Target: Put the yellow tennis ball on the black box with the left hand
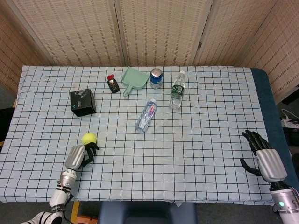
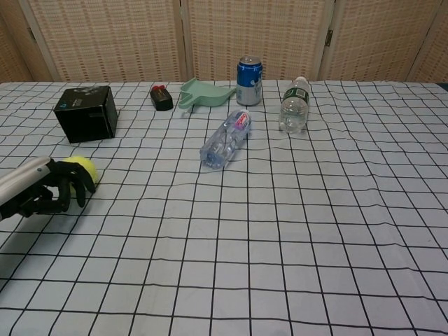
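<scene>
The yellow tennis ball (image 1: 88,138) is at the front left of the checked table, against the outside of my left hand's curled fingers. In the chest view the dark fingers (image 2: 68,187) curl in front of the ball (image 2: 88,166), hiding its near side. The black box (image 1: 82,102) stands farther back and slightly left of the ball; the chest view shows the box (image 2: 87,113) with its top bare. My right hand (image 1: 264,157) hovers at the table's front right edge with its fingers spread, holding nothing.
A clear bottle (image 1: 146,115) lies on its side mid-table. Behind it stand an upright bottle (image 1: 176,91), a blue can (image 1: 156,78), a green dustpan (image 1: 132,80) and a small dark bottle (image 1: 112,84). A folding screen closes off the back.
</scene>
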